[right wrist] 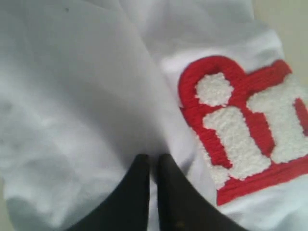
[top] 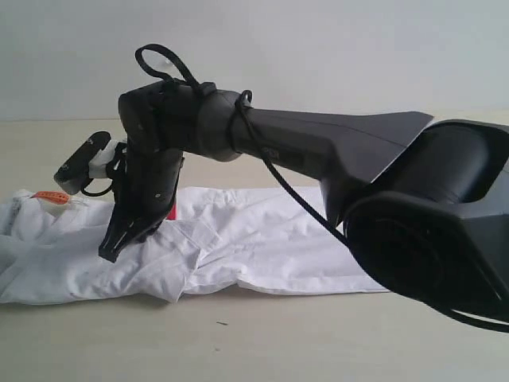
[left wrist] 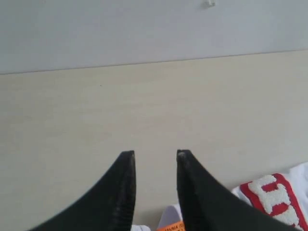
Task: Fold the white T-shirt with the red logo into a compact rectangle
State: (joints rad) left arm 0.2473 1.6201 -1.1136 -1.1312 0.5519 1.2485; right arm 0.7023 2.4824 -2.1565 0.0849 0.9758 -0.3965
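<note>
The white T-shirt (top: 262,239) lies crumpled in a long band across the table. The red logo (right wrist: 240,125), fuzzy white letters edged in red, shows close by in the right wrist view; only a red sliver (top: 170,212) peeks out behind the arm in the exterior view. My right gripper (top: 111,248) reaches across to the shirt's left part. Its jaws (right wrist: 153,156) are closing above a fold of white cloth beside the logo. My left gripper (left wrist: 155,153) hangs open over bare table with nothing between its fingers. It does not show in the exterior view.
An orange neck tag (top: 51,196) sits at the shirt's far left end and also shows below the left jaws (left wrist: 171,226). Pale tabletop (top: 238,334) stretches in front of the shirt. A white wall stands behind the table.
</note>
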